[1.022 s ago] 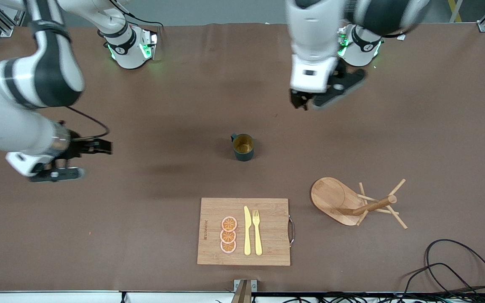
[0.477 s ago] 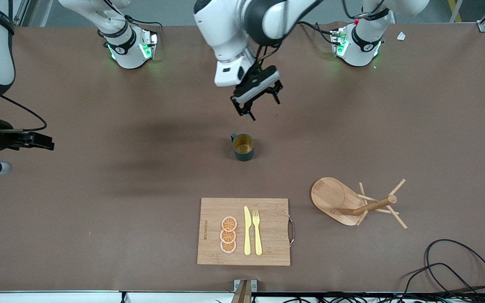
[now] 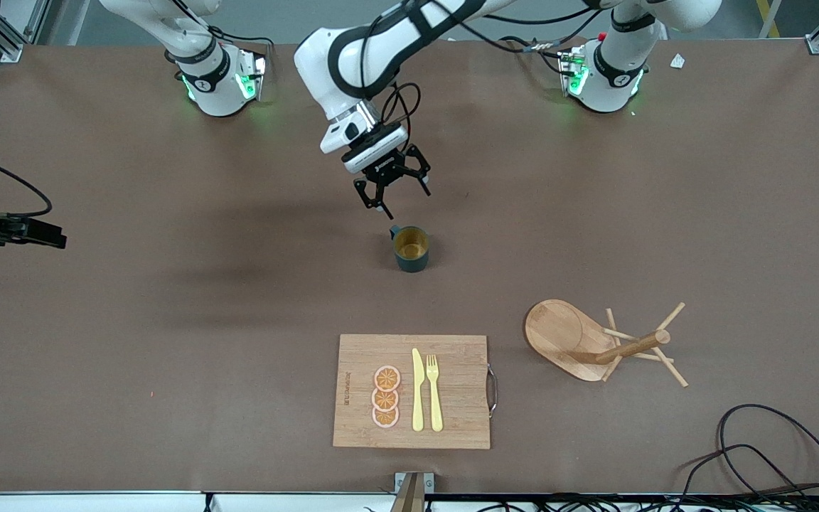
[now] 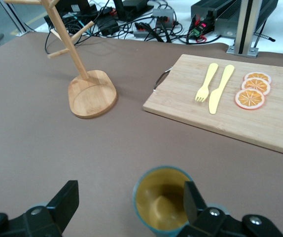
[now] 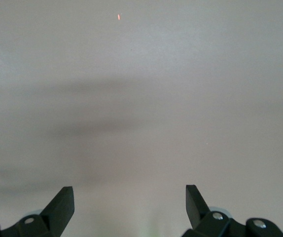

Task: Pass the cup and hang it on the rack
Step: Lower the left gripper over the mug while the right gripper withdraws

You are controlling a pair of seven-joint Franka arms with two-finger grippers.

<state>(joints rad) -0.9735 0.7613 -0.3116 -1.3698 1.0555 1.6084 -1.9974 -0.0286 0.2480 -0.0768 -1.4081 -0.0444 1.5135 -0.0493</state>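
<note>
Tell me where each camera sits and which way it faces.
Front view: high across the table, facing both arms; the open left hand hangs by the dark teal cup.
Left wrist view: on the left arm, showing its fingers, the cup and the light wooden mug rack.
Right wrist view: on the waiting right arm, over bare brown table; its open fingers show.
Front and left wrist share cup and rack.

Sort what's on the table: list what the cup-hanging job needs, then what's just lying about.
Needed:
- cup, upright, under the open left tool
- rack, toward the left arm's end
- right tool, open, waiting at the table's edge

Lying about:
- cutting board
- knife, fork
- orange slices
</note>
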